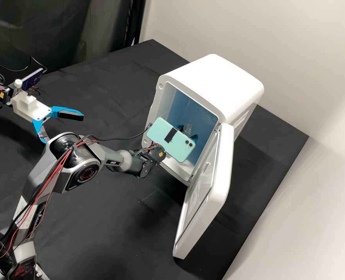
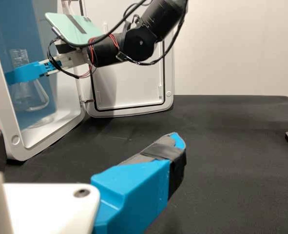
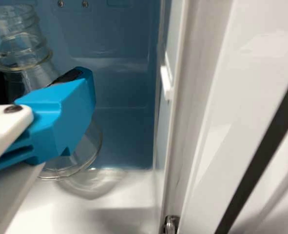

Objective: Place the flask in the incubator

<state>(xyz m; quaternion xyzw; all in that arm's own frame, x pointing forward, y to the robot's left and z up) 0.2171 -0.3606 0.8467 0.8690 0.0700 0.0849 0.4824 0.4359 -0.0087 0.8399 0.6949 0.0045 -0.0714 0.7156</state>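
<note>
At left over the bench (image 1: 114,217), the left gripper (image 1: 61,126) hangs with its fingers spread wide, holding nothing. Farther right, the right arm reaches into the incubator (image 1: 219,85), where the right gripper (image 2: 22,74) is closed on the neck of the flask (image 2: 30,97). The flask is upright in the blue chamber, low near its floor. Rightmost, the door (image 1: 203,194) stands swung open.
</note>
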